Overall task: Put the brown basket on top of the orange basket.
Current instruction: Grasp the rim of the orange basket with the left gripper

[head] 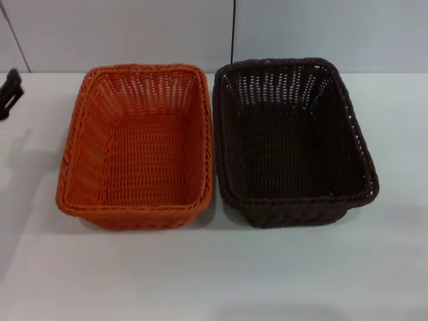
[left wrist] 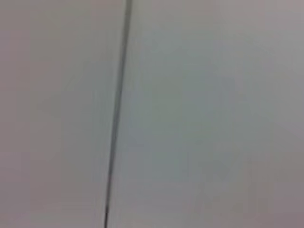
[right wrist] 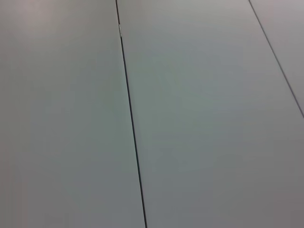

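Observation:
The orange basket (head: 137, 144) stands on the white table (head: 214, 274), left of centre in the head view. Right beside it, rims nearly touching, stands the brown basket (head: 291, 140), very dark and of like size. Both are upright and hold nothing. A black part of my left gripper (head: 10, 93) shows at the far left edge, well clear of the orange basket. My right gripper is out of view. Both wrist views show only pale panels with dark seams.
A pale wall (head: 134, 33) with a dark vertical seam (head: 233, 30) rises right behind the baskets. Bare tabletop lies in front of the baskets and to either side.

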